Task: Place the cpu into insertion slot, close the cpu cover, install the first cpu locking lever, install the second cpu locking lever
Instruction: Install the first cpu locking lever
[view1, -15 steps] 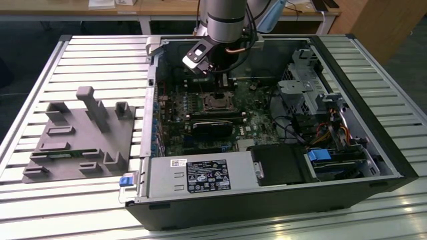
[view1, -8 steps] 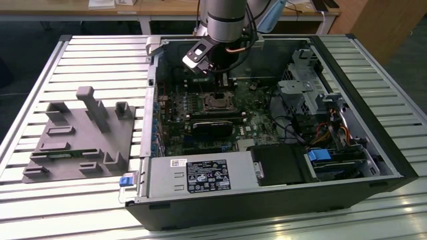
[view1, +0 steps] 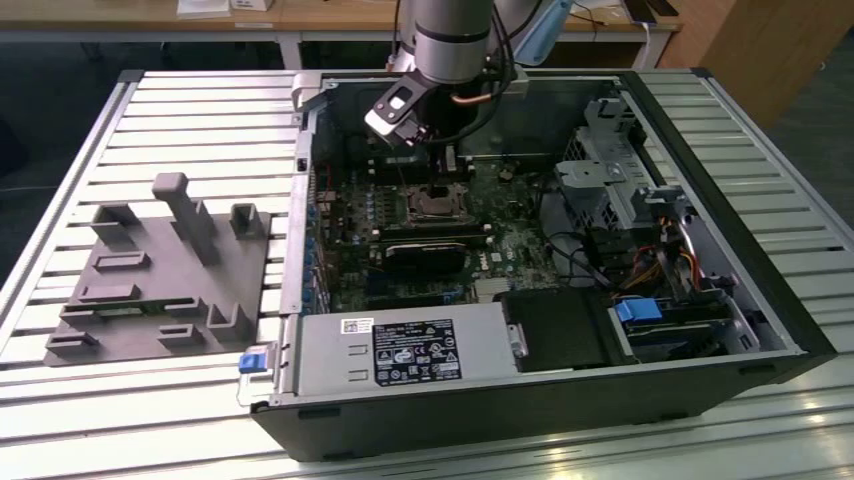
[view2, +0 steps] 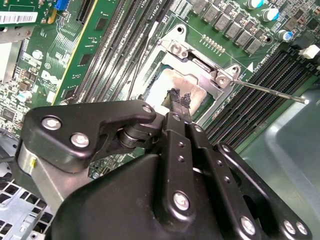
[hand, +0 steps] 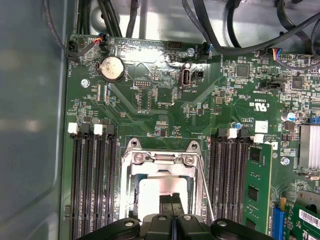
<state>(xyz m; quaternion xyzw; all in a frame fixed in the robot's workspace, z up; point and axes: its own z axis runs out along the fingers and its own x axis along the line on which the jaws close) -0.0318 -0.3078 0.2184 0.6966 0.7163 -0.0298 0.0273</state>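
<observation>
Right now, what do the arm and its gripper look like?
The arm is a silver-grey cylinder with a light-blue joint cap and a copper-coloured cable looping at the wrist. A silver-and-black block is mounted beside the wrist. The gripper is matte black, with flat linkage bars joined by silver screws, narrowing to two slim fingers with rough black tips.

A grey fixture (view1: 160, 270) lies outside the case (view1: 467, 420), at the exterior view's left. A power supply (view1: 400, 352) sits inside it.
</observation>
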